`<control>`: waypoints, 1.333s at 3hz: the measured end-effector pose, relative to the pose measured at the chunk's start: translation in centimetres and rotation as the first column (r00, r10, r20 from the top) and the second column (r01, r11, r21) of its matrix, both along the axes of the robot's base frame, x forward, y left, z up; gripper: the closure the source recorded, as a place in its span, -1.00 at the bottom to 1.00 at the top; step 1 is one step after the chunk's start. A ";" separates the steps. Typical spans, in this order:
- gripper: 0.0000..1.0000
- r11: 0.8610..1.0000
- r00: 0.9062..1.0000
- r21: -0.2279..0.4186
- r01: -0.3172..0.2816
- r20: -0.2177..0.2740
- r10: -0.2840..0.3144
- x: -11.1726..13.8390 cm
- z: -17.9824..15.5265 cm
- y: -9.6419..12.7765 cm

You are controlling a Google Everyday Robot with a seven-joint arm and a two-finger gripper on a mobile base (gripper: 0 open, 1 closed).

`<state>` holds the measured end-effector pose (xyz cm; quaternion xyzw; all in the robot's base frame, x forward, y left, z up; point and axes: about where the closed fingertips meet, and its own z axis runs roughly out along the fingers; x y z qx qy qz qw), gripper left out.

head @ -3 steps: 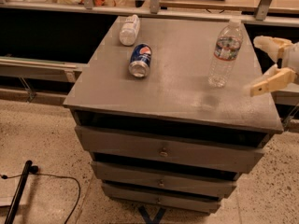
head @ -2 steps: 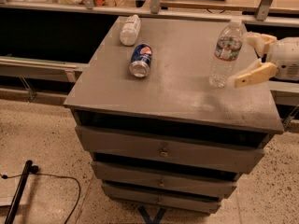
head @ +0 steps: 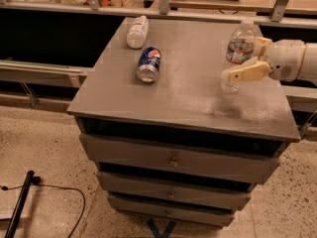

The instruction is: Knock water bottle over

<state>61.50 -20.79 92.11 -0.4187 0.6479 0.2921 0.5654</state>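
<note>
The grey tabletop [head: 188, 88] of a drawer cabinet is carrying everything. The cream claw [head: 243, 58] is reaching in from the right edge, spread wide and gripping nothing. Its near finger [head: 247, 72] is crossing the lower front of the water bottle [head: 239, 46], which is standing upright at the far right. A Pepsi can [head: 149, 64] is lying left of centre, with a shorter clear bottle [head: 137, 31] lying beyond it.

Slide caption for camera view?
Gripper at the standing water bottle on a drawer cabinet; can and smaller bottle lie on their sides.
</note>
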 end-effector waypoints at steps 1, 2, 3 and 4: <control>-0.44 0.999 1.000 0.030 -0.025 0.001 0.025 0.6 -0.2 0.7; 0.02 0.998 0.999 0.041 -0.045 0.002 0.045 0.7 -0.2 1.3; 0.48 0.998 0.998 0.027 -0.063 0.033 0.062 0.9 1.5 1.8; 0.95 0.995 0.995 -0.064 -0.079 0.060 0.083 1.0 3.8 2.4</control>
